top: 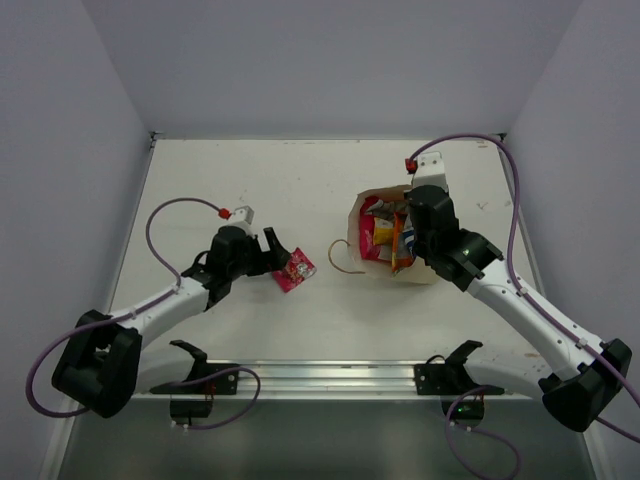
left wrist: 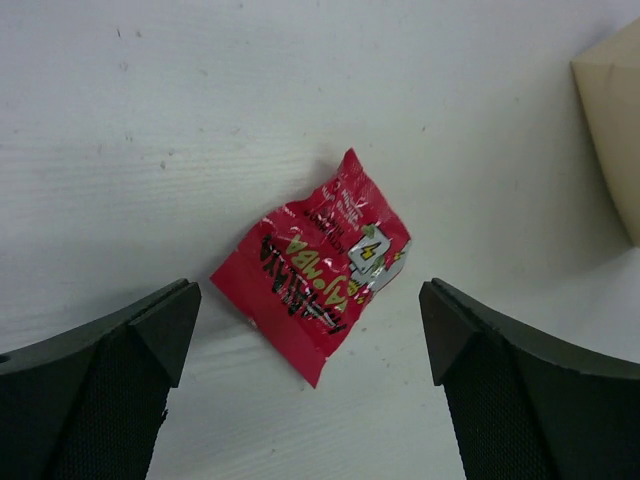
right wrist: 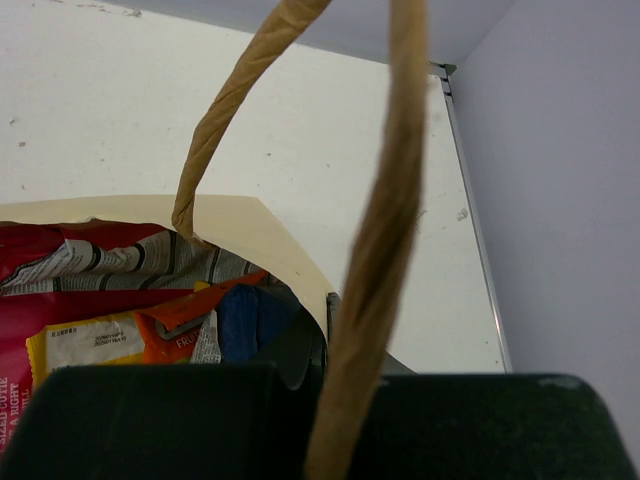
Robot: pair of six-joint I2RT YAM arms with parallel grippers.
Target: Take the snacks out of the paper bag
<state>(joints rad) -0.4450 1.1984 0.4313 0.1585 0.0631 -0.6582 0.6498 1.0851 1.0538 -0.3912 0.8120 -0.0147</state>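
Observation:
The small red-pink square packet lies flat on the table; in the left wrist view it lies between and just beyond my fingertips. My left gripper is open above it, touching nothing. The tan paper bag stands open at right. Inside show the pink-and-silver bag, yellow bar wrapper, orange packet and blue bag. My right gripper is shut on the bag's right rim, beside a handle loop.
The bag's other handle hangs out to its left over the table. A corner of the bag shows at the right of the left wrist view. A metal rail runs along the near edge; white walls close in the table.

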